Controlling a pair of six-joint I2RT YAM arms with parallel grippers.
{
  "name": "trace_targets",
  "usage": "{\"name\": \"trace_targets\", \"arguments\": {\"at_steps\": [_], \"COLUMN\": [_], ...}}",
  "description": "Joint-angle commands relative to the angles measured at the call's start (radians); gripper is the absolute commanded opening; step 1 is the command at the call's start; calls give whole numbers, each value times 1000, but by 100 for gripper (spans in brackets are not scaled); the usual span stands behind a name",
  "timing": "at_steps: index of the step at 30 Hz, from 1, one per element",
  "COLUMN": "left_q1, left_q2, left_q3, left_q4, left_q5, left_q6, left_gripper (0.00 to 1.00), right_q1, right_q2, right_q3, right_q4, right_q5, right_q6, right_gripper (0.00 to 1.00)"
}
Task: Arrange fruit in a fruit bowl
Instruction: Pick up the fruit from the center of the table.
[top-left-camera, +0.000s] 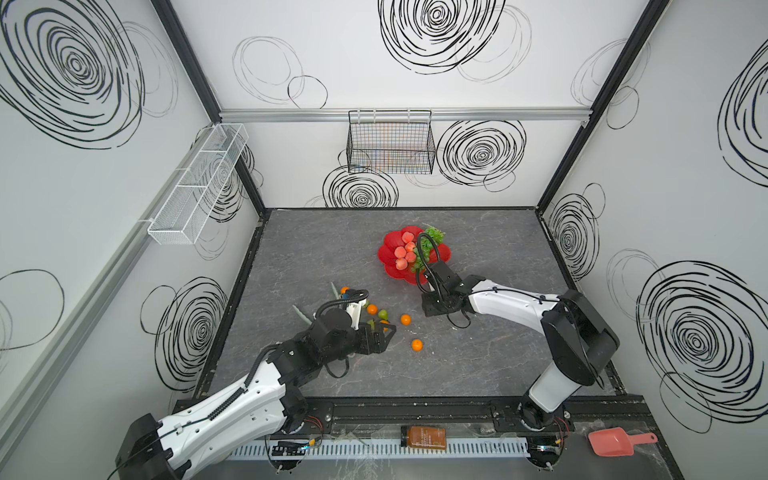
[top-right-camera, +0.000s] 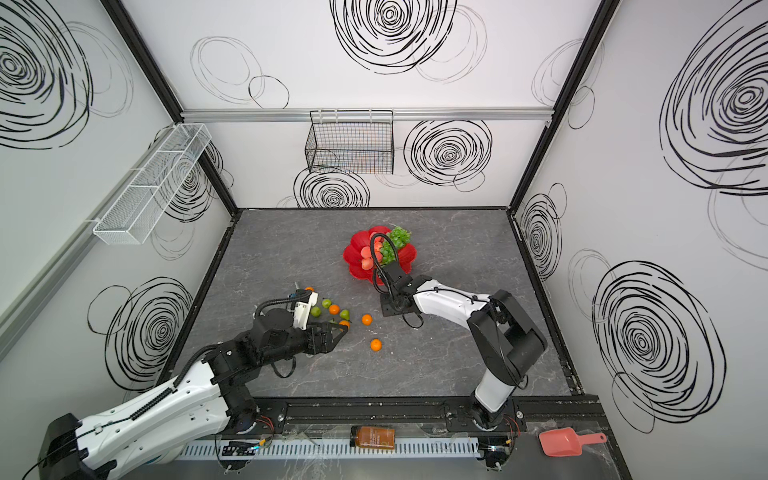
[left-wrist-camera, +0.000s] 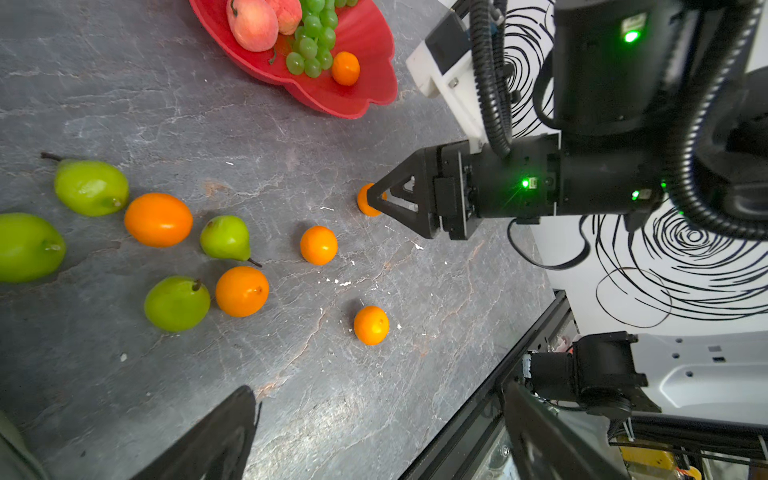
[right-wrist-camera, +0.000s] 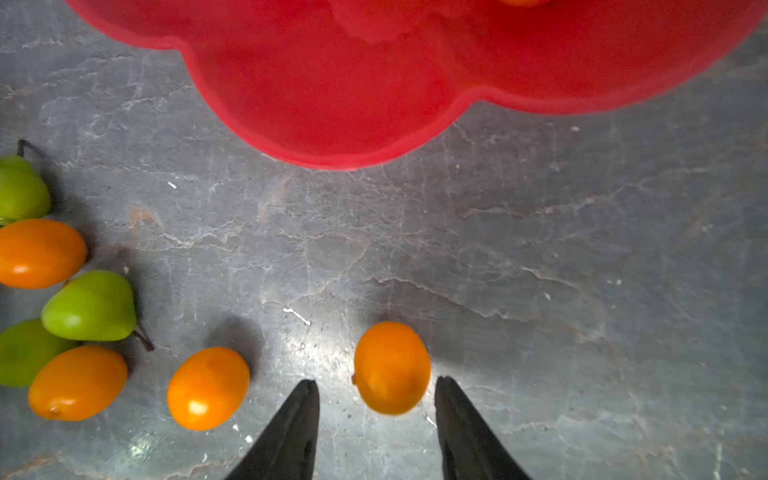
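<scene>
The right pincer (right-wrist-camera: 378, 380) is released, its tips straddling a tangerine (right-wrist-camera: 390, 368) on the table (right-wrist-camera: 540, 249) near the fruit bowl (right-wrist-camera: 332, 104), which holds peaches (left-wrist-camera: 253, 25) and grapes (left-wrist-camera: 311, 41). The left pincer (top-left-camera: 384, 336) is released too, farther from the fruit bowl, by loose pears (left-wrist-camera: 226, 239).

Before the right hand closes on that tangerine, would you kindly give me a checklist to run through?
1. The tangerine sits between the fingers of the right hand: ok.
2. The right hand is open: ok.
3. The neighbouring tangerine is clear of it: ok.
4. Low enough to grip: cannot tell.
5. The fruit bowl has free space: ok.
6. The left hand is off the route to the bowl: ok.
</scene>
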Motion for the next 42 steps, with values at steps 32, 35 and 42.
{"name": "trace_targets", "arguments": {"at_steps": [32, 35, 42], "left_q1": [42, 44, 42], "left_q2": [-18, -22, -27], "left_q3": [-29, -39, -40], "left_q4": [41, 44, 46], "left_q5": [64, 64, 65], "left_q6": [21, 16, 10], "left_gripper": [96, 96, 96], "right_q1": [-12, -12, -11], "right_q2": [67, 51, 14], "right_q3": [-7, -22, -37], "right_q4": [12, 15, 14], "right_q5": [35, 44, 39], "right_q6": [8, 10, 14], "right_gripper": [40, 39, 37]}}
